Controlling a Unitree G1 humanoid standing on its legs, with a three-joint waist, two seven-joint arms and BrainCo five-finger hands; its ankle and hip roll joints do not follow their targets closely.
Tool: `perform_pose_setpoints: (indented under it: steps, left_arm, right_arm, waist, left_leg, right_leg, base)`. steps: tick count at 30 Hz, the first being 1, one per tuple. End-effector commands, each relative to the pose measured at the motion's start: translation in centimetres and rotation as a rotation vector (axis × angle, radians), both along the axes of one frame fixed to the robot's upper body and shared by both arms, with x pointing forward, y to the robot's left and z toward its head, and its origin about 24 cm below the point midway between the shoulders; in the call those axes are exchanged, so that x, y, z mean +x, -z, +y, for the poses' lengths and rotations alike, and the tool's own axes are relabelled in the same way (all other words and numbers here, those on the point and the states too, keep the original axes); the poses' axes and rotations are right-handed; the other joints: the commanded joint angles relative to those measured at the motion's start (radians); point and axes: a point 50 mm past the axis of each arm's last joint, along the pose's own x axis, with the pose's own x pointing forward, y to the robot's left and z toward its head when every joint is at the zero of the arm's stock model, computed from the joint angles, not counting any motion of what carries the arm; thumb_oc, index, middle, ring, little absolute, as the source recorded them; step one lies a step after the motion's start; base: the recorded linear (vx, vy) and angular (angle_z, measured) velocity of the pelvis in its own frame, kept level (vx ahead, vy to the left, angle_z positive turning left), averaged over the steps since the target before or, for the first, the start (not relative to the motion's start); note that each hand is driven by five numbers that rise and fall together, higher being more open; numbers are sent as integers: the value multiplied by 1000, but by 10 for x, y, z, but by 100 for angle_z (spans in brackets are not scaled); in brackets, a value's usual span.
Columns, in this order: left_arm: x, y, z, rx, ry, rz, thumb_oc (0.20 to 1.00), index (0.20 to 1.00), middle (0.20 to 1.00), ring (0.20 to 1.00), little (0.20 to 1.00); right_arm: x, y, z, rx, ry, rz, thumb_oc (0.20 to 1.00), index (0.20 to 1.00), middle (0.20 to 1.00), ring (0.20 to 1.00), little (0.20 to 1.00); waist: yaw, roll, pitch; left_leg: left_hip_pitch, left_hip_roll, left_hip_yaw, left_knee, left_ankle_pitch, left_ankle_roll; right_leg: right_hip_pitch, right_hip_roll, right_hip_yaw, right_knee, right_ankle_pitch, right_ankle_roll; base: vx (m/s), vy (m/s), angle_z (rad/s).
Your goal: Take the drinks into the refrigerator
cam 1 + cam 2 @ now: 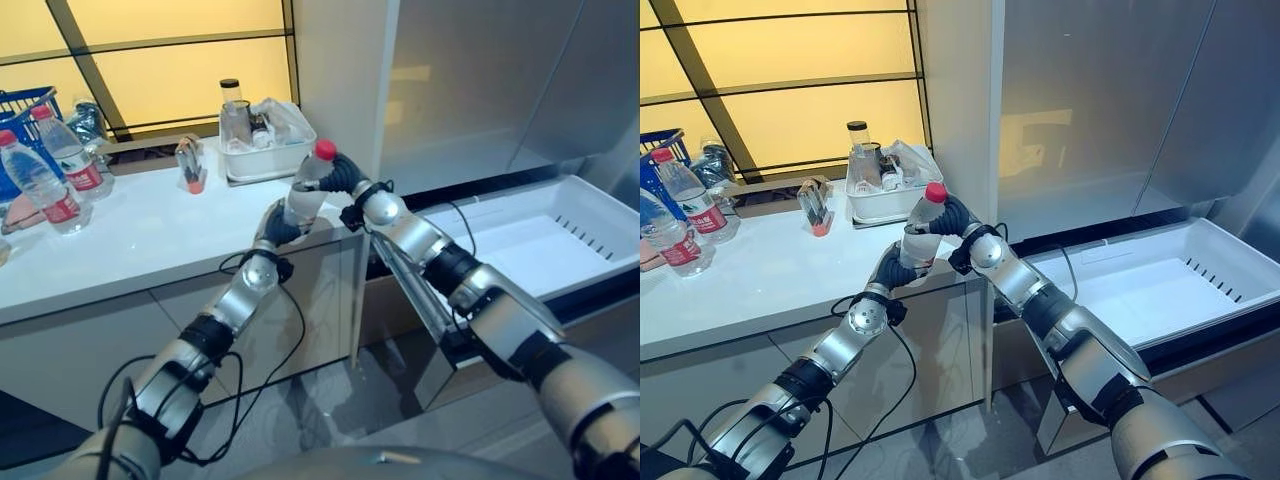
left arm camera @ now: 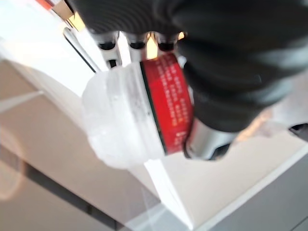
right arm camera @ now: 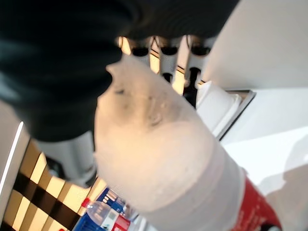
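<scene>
Bottle (image 1: 306,190) at counter (image 1: 150,250) edge, both robot hands, left (image 1: 272,226) and right (image 1: 343,176), curled round it.

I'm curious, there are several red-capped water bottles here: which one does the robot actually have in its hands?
The bottle at the counter's corner, gripped by the left hand and right hand. Two others stand untouched far left.

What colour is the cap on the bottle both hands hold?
Red cap, clearest in the left eye view.

A clear red-capped bottle (image 1: 308,188) with a red label, tilted, sits above the white counter's (image 1: 150,240) corner.
</scene>
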Motion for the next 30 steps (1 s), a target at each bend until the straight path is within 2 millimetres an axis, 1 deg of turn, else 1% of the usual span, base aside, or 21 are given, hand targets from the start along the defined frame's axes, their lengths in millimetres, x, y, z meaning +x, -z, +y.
perform_pose_setpoints:
  steps: [1, 2, 8, 10, 12, 13, 14, 16, 17, 18, 19, 20, 22, 23, 24, 25, 26, 27, 30]
  left_arm:
    - [23, -114, -62, -8, 227, -439, 558, 558, 558, 558, 558]
    - [23, -113, -62, -14, 230, -430, 1000, 1000, 1000, 1000, 1000]
    - [22, -100, -62, -63, 249, -355, 1000, 1000, 1000, 1000, 1000]
    - [19, -87, -63, -119, 257, -287, 1000, 1000, 1000, 1000, 1000]
    - [17, -73, -64, -176, 259, -223, 1000, 1000, 1000, 1000, 1000]
    - [16, -73, -64, -176, 259, -222, 1000, 1000, 1000, 1000, 1000]
    - [12, -60, -65, -242, 264, -158, 1000, 1000, 1000, 1000, 1000]
    - [6, -48, -66, -276, 272, -111, 1000, 1000, 1000, 1000, 1000]
    - [6, -48, -66, -276, 273, -110, 1000, 1000, 1000, 1000, 1000]
    - [-2, -33, -65, -325, 276, -47, 1000, 1000, 1000, 1000, 1000]
    - [-5, -27, -65, -337, 279, -23, 1000, 1000, 1000, 1000, 1000]
    - [-5, -27, -65, -337, 279, -23, 1000, 1000, 1000, 1000, 1000]
    - [-17, -7, -58, -370, 277, 52, 1000, 1000, 1000, 1000, 1000]
    - [-17, -7, -58, -370, 277, 52, 1000, 1000, 1000, 1000, 1000]
    - [-21, 1, -53, -374, 271, 82, 1000, 1000, 1000, 1000, 1000]
    - [-24, 4, -50, -382, 267, 93, 1000, 1000, 1000, 1000, 1000]
    - [-24, 4, -50, -382, 267, 94, 1000, 1000, 1000, 1000, 1000]
    - [-28, 8, -45, -392, 254, 103, 1000, 1000, 1000, 1000, 1000]
    - [-33, 11, -35, -413, 244, 113, 1000, 1000, 1000, 1000, 1000]
  right_arm:
    - [3, -30, 7, 72, -11, -95, 200, 200, 200, 200, 200]
    - [2, -31, 6, 89, -15, -98, 200, 200, 200, 200, 200]
    - [-2, -38, 0, 153, -21, -117, 200, 200, 200, 200, 200]
    - [-4, -44, -3, 182, -27, -138, 200, 200, 200, 200, 200]
    - [-6, -45, -6, 201, -30, -143, 200, 200, 200, 200, 200]
    - [-6, -45, -6, 201, -29, -142, 200, 200, 200, 200, 200]
    - [-7, -50, -12, 222, -24, -159, 200, 200, 200, 200, 200]
    - [-7, -53, -20, 251, -8, -165, 200, 200, 200, 200, 200]
    - [-7, -53, -20, 251, -7, -165, 200, 200, 200, 200, 200]
    - [-6, -56, -30, 267, 16, -184, 200, 200, 200, 200, 200]
    - [-6, -58, -34, 274, 21, -187, 200, 200, 200, 200, 200]
    - [-7, -57, -34, 274, 21, -187, 200, 200, 200, 200, 200]
    - [-6, -64, -52, 288, 58, -216, 200, 200, 200, 200, 200]
    - [-6, -64, -52, 288, 58, -216, 200, 200, 200, 200, 200]
    - [-4, -66, -62, 299, 85, -220, 200, 200, 200, 200, 200]
    - [-4, -67, -67, 300, 94, -225, 200, 200, 200, 200, 200]
    - [-5, -67, -67, 300, 94, -224, 200, 200, 200, 200, 200]
    - [-6, -68, -78, 310, 112, -235, 200, 200, 200, 200, 200]
    - [-8, -69, -97, 324, 152, -251, 200, 200, 200, 200, 200]
  waist:
    - [23, -7, -3]
    - [22, -7, -3]
    - [22, -5, 0]
    - [21, -5, 1]
    - [21, -6, 3]
    - [22, -6, 2]
    - [22, -7, 7]
    - [23, -8, 11]
    - [24, -8, 10]
    - [25, -11, 16]
    - [26, -12, 18]
    - [26, -12, 17]
    - [29, -18, 24]
    - [29, -18, 24]
    - [29, -21, 27]
    - [29, -22, 28]
    - [29, -22, 28]
    - [29, -24, 31]
    - [29, -25, 36]
  left_leg:
    - [-53, -8, -22, 1, -2, 18]
    - [-53, -7, -22, 1, -2, 19]
    - [-54, -4, -20, 1, -2, 18]
    - [-54, -4, -17, 1, -1, 19]
    - [-54, -4, -14, 1, -2, 19]
    - [-54, -4, -14, 1, -2, 19]
    - [-56, -4, -12, 1, -1, 19]
    - [-57, -4, -9, 1, -1, 19]
    - [-58, -4, -8, 1, -1, 19]
    - [-61, -4, -3, 1, 0, 19]
    - [-63, -4, -3, 1, 2, 19]
    - [-63, -4, -3, 1, 2, 19]
    - [-69, -3, 4, 1, 4, 19]
    - [-69, -3, 4, 1, 4, 19]
    - [-72, -3, 9, 1, 4, 20]
    - [-73, -4, 12, 1, 5, 20]
    - [-73, -4, 13, 1, 5, 20]
    - [-78, -4, 19, 1, 6, 20]
    - [-85, -6, 23, 1, 7, 20]
  right_leg:
    - [110, -29, 15, 67, -197, 32]
    - [109, -29, 16, 67, -197, 31]
    - [108, -26, 21, 61, -194, 29]
    - [107, -26, 21, 59, -192, 29]
    - [107, -24, 23, 54, -191, 28]
    - [107, -24, 23, 54, -190, 28]
    - [106, -23, 25, 49, -187, 27]
    - [104, -22, 27, 46, -185, 26]
    - [103, -22, 27, 46, -185, 26]
    - [100, -22, 31, 40, -179, 26]
    - [98, -21, 31, 39, -178, 26]
    - [98, -21, 31, 39, -178, 26]
    - [92, -20, 39, 31, -172, 27]
    - [92, -20, 39, 31, -172, 27]
    - [86, -18, 44, 28, -167, 28]
    - [83, -17, 48, 25, -164, 28]
    - [82, -17, 48, 25, -164, 28]
    - [74, -15, 51, 24, -159, 30]
    - [63, -14, 57, 22, -155, 31]
  base:
    - [0, 0, 0]
    - [0, 0, 0]
    - [0, 0, 0]
    - [0, 0, 0]
    - [0, 0, 0]
    - [0, 0, 0]
    - [0, 0, 0]
    - [0, 0, 0]
    - [0, 0, 0]
    - [0, 0, 0]
    - [-21, -13, -4]
    - [-19, -14, -7]
    - [-23, -19, -12]
    - [-24, -17, -14]
    - [-22, -10, -10]
    - [-22, -10, -7]
    - [-30, -5, -3]
    - [0, 0, 0]
    - [-21, -2, -2]
